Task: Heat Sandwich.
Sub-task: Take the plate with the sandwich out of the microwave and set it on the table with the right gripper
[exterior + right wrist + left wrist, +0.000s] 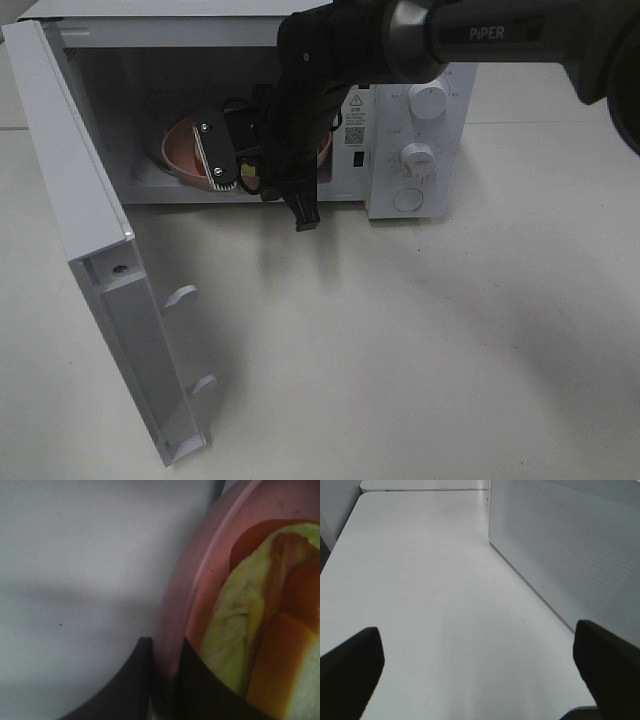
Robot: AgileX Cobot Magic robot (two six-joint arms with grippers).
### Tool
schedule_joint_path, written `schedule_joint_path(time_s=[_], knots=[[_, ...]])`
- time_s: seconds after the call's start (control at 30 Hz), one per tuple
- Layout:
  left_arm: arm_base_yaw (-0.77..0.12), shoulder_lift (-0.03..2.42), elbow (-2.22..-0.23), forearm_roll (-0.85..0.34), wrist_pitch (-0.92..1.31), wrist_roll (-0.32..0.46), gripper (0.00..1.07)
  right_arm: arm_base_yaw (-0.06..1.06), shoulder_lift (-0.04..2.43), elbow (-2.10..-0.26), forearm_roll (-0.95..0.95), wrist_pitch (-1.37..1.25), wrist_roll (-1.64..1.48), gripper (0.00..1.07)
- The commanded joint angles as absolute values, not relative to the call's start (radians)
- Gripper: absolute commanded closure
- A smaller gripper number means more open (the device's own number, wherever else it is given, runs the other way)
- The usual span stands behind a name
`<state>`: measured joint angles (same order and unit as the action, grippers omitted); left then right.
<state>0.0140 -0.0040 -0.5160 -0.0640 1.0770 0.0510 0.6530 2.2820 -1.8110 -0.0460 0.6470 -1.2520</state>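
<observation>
The white microwave stands with its door swung wide open. My right gripper reaches into the cavity from the upper right. In the right wrist view my right gripper is shut on the rim of the round pink plate, one finger on each side of the rim. The sandwich, white bread with yellowish-green filling, lies on that plate. From the high camera only parts of the plate show, and the arm hides the sandwich. My left gripper is open over bare table, holding nothing.
The microwave's two dials and round button sit on its right panel. A perforated white microwave wall runs along one side of the left gripper. The white table stretches in front of the microwave.
</observation>
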Motion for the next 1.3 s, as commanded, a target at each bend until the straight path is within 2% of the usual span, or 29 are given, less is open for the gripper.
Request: schedule_joint_path(time_s=[0.03,1.3], knots=[[0.017,-0.011,-0.516,-0.068,1.067,0.050,0.09,0.652,2.264,-1.771,-0.022,0.705,-1.264,1.07],[0.017,-0.011,-0.516,-0.068,1.067,0.050,0.09,0.678,1.884,-1.268,-0.026,0.512,-1.536,1.07]])
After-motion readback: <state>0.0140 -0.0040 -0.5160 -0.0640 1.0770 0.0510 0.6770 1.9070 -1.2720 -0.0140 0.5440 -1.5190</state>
